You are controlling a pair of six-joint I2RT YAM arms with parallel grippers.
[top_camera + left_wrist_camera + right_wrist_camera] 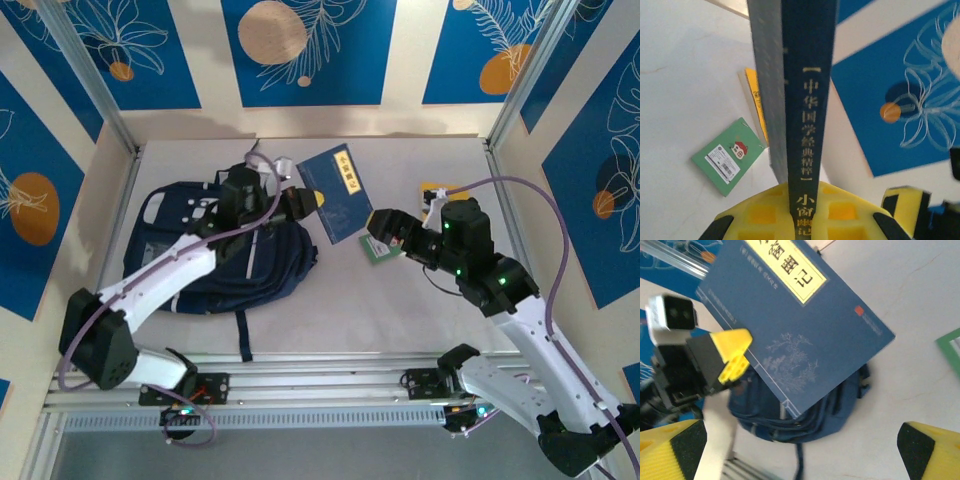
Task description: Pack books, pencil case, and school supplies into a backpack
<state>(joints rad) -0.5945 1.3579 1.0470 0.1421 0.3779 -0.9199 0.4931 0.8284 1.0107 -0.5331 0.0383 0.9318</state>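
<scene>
My left gripper [298, 204] is shut on a dark navy book [343, 194] with a pale label and holds it off the table, just right of the navy backpack [228, 252]. In the left wrist view the book's spine [807, 125] with gold characters stands clamped between the yellow fingers of that gripper [807, 216]. A small green book [377, 249] lies flat on the table, with a yellow book [437, 193] behind it. My right gripper [380, 226] hovers open by the green book. Its wrist view shows the held book [800, 325] above the backpack [805, 412], with its own gripper [802, 460] holding nothing.
The yellow book [755, 100] peeks out behind the held book, and the green book [730, 156] lies left of it. A dark strap [243, 335] trails from the backpack toward the front rail [320, 385]. Metal frame posts stand at the table's corners.
</scene>
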